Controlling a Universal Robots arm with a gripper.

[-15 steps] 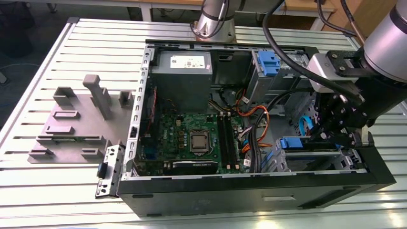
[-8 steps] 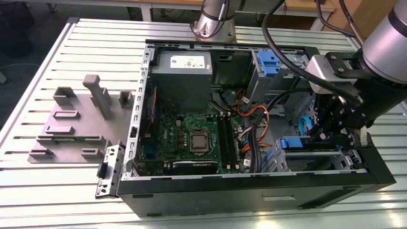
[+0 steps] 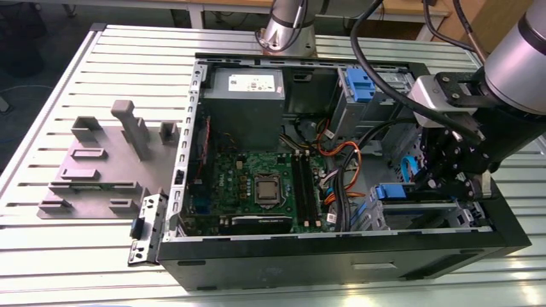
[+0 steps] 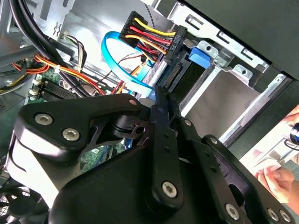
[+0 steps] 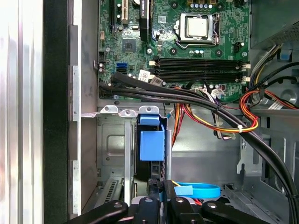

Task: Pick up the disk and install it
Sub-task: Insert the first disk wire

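The disk [image 5: 150, 161] stands edge-on inside the lower drive cage [image 5: 112, 140] of the open computer case, and its blue carrier tab [image 5: 152, 140] faces the motherboard. In the second wrist view the disk's connector end [image 4: 175, 77] and blue tab [image 4: 202, 54] show just beyond my fingers. My gripper [image 4: 160, 95] is shut with its tips right at the disk's rear end, nothing visibly between them. In the exterior view my gripper [image 3: 444, 187] hangs inside the case's right side, next to the blue tab [image 3: 394, 190]. My gripper [image 5: 161, 186] sits over the cage slot.
A plug with red, yellow and black wires [image 4: 149, 37] and a blue cable loop [image 4: 117, 56] hang close by my fingers. Thick black cables [image 5: 187, 95] cross above the cage. The power supply [image 3: 243, 96], motherboard [image 3: 256, 185] and upper cage [image 3: 362, 86] fill the case. A hand [image 4: 275, 175] shows outside it.
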